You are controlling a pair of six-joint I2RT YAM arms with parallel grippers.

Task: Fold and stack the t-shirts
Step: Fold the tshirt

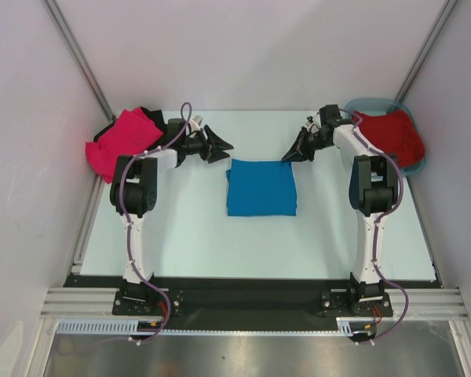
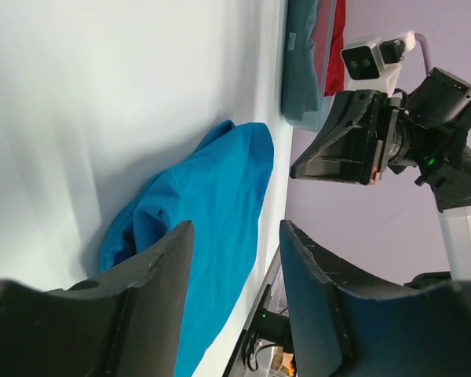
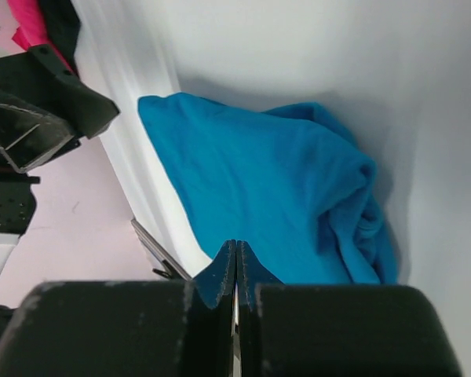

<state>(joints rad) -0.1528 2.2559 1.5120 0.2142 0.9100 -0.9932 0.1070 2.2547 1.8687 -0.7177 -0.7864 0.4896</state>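
A bright blue t-shirt (image 1: 261,187) lies folded into a rectangle at the table's middle. It also shows in the left wrist view (image 2: 212,204) and the right wrist view (image 3: 282,188). My left gripper (image 1: 222,146) is open and empty, just off the shirt's far left corner (image 2: 235,229). My right gripper (image 1: 287,156) is shut with nothing between its jaws, just off the far right corner (image 3: 235,247). A hot pink t-shirt (image 1: 124,141) lies bunched on a black one (image 1: 151,116) at the far left. A dark red t-shirt (image 1: 388,135) lies in the tub. The grey shirt is out of view.
The teal plastic tub (image 1: 377,102) stands at the far right corner of the table. Pale walls close in the left, right and back. A metal rail (image 1: 251,302) runs along the near edge by the arm bases.
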